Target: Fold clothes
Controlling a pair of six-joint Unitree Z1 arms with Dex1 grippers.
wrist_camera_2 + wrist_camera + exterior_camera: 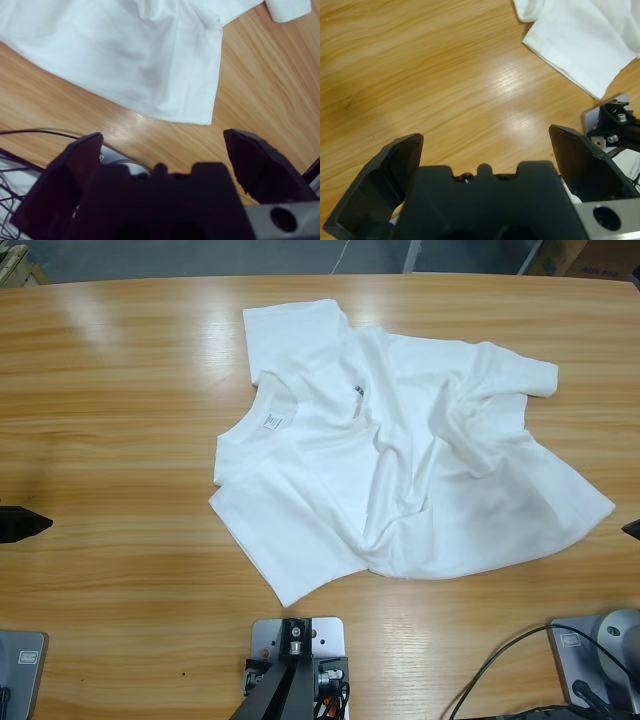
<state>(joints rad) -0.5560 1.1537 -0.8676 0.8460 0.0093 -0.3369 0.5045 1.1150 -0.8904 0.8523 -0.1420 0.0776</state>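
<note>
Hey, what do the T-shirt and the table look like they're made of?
T-shirt: soft white cloth, probably a cotton-type knit, matte; it lies in loose wrinkles and folds, with a ribbed-looking crew neck and a small neck label.
Table: wood or wood-look veneer, with long grain streaks and a glossy sealed finish that throws back the ceiling light. Solid or laminate cannot be told.

The T-shirt [400, 470] is plain white, with small black lettering [356, 391] on its chest and a small white label [272, 420] with grey print inside the neck. The table [110, 430] beneath it is warm honey-brown wood with darker grain streaks. Both the left gripper [487, 145] and the right gripper [162, 145] have black jaws.
</note>
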